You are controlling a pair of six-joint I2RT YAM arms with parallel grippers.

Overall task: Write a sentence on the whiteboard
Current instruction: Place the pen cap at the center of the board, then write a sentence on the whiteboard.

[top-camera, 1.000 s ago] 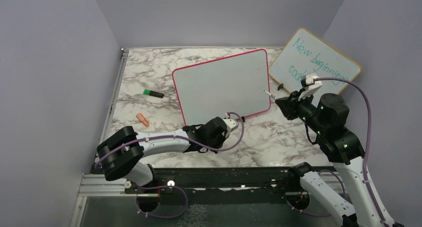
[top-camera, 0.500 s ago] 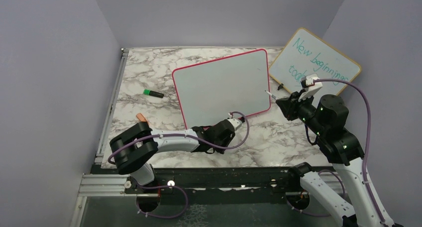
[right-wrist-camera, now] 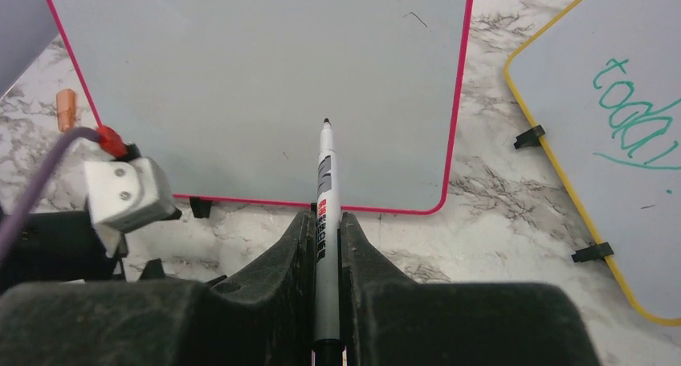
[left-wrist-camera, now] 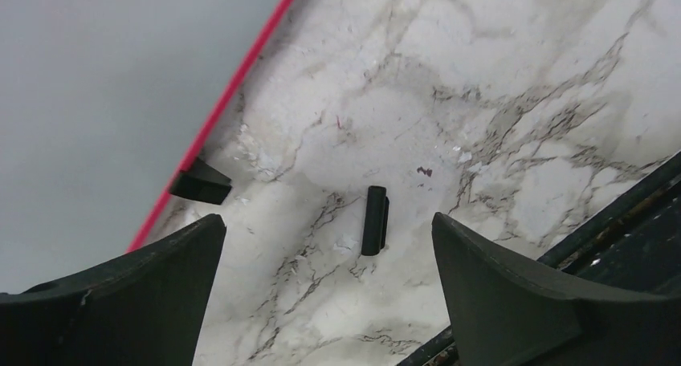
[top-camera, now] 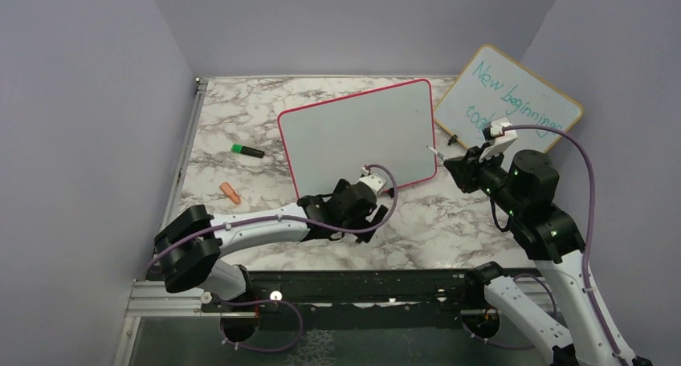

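The whiteboard [top-camera: 361,137] with the pink-red frame leans upright mid-table; its face [right-wrist-camera: 257,85] is blank and no sentence shows on it. My right gripper [right-wrist-camera: 325,217] is shut on a grey marker [right-wrist-camera: 324,181], which has its cap off and points its tip at the board's lower right area without touching it. My left gripper [left-wrist-camera: 328,221] hangs open just in front of the board's bottom edge [left-wrist-camera: 233,93]. A small black cap [left-wrist-camera: 374,220] lies loose on the marble between and below its fingers.
A wooden-framed board [top-camera: 507,101] with teal writing leans at the back right, close to my right gripper [top-camera: 462,167]. A green highlighter [top-camera: 247,151] and an orange piece [top-camera: 230,193] lie left of the whiteboard. A black board foot [left-wrist-camera: 199,183] stands near my left finger.
My left gripper has opened wide and shifted a little toward the board's bottom edge; the black cap now lies free on the table. The right arm and marker have not moved.
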